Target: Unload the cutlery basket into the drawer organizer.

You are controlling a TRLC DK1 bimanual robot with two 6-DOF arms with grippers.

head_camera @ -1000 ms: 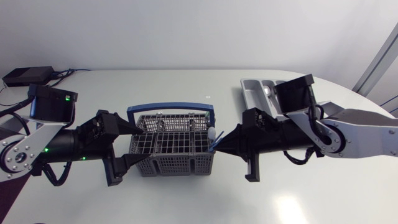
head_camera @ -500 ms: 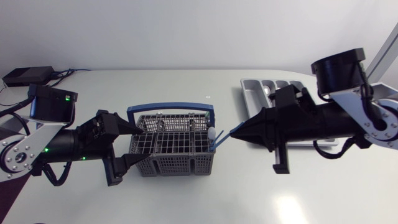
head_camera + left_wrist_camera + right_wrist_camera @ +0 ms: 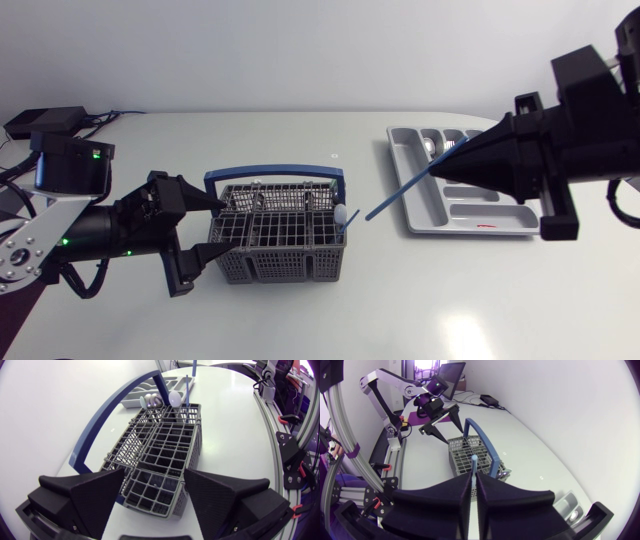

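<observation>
Right claw [image 3: 438,172] pinches a blue utensil [image 3: 400,194] near its middle, in the air between basket [image 3: 280,262] and organizer [image 3: 480,229]. With so slight a grip it could swivel or drop short. Left claw [image 3: 220,228] is spread at the basket's end.

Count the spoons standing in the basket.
At least 4 show: a white spoon, shiny metal spoons and a pale green one, side by side at the end of the basket nearest the tray. Others may be hidden lower inside.

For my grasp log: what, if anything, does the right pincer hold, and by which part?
A thin blue utensil, pinched near its middle by the right pincer.
</observation>
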